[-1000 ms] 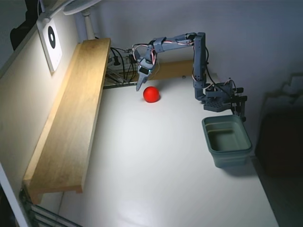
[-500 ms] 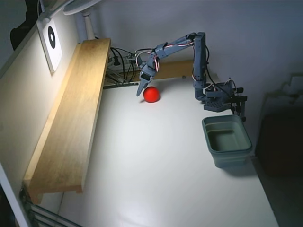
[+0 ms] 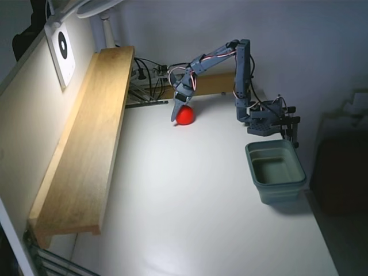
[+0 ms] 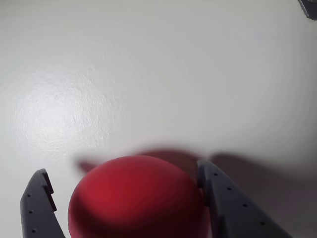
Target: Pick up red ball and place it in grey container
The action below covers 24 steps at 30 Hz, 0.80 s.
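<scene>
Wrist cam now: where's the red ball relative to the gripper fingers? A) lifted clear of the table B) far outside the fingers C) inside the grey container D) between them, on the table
D: in the wrist view the red ball sits between the open gripper fingers, on the white table.

In the wrist view the red ball [image 4: 136,198] is blurred and cut off by the bottom edge, as are the lower parts of both pincer [image 4: 124,188] fingers [image 4: 225,206]. In the fixed view the pincer [image 3: 177,115] is too small to tell whether it touches the red ball [image 3: 185,116], whose left side it hides.
</scene>
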{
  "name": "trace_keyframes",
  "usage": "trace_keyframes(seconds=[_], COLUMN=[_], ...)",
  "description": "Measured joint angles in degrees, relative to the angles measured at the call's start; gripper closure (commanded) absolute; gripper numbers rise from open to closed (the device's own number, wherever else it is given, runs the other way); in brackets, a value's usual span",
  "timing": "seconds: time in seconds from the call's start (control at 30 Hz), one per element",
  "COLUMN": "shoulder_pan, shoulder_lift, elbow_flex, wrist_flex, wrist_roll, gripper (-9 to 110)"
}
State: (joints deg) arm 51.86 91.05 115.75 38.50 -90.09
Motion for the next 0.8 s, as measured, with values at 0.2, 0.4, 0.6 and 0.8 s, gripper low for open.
trace_keyframes(seconds=[0.2,0.4,0.6,0.8], shoulder_pan=[0.0,0.0,0.09,-0.26], shoulder_lift=[3.69,6.94,9.4,12.13], elbow_flex=[2.99,5.36,7.47,9.32], wrist_flex=[0.0,0.26,0.88,1.32], wrist_roll=[0.0,0.0,0.0,-0.09], gripper=[63,63,63,63])
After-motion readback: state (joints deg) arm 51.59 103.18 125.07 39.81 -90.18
